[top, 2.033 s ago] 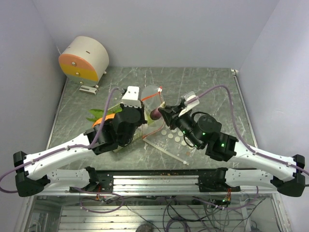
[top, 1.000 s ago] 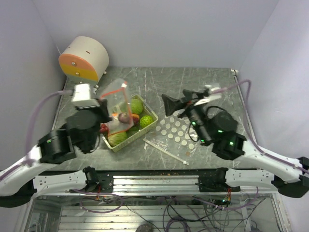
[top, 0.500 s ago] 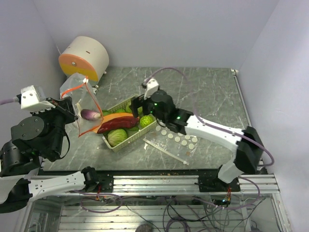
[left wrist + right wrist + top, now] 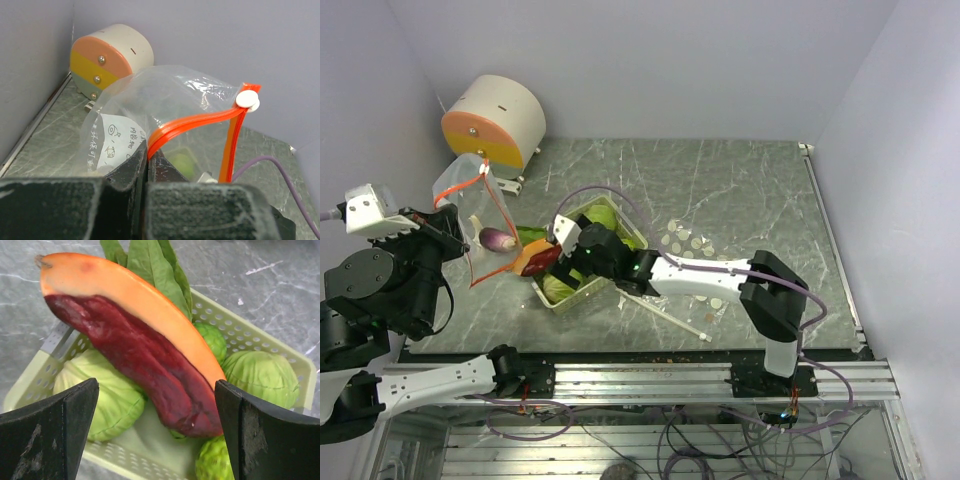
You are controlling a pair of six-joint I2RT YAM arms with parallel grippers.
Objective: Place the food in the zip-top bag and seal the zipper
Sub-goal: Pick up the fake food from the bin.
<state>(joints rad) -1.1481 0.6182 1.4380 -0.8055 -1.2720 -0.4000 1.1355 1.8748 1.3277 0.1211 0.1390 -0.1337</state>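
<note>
The right gripper (image 4: pixel 156 388) hangs over the basket (image 4: pixel 260 335) with its jaws spread as wide as they go and nothing in them. The carrot (image 4: pixel 125 325) lies in the gap between the two fingers, not pinched. In the wrist view it runs from 10 to 5 o'clock, with a separate leafy green toward 12. Green balls (image 4: pixel 257 372) sit under and beside it in the basket.

The left gripper (image 4: pixel 147 159) is clamped tight on the bag (image 4: pixel 165 95) at its orange zipper (image 4: pixel 200 125). It holds the bag up at the basket's 9 o'clock. A purple-and-white vegetable lies inside the bag.

Half a second before, the right gripper was at the basket's 12 o'clock end. Now it has swung to the 9 o'clock end, over the carrot. The bag has hardly moved.
</note>
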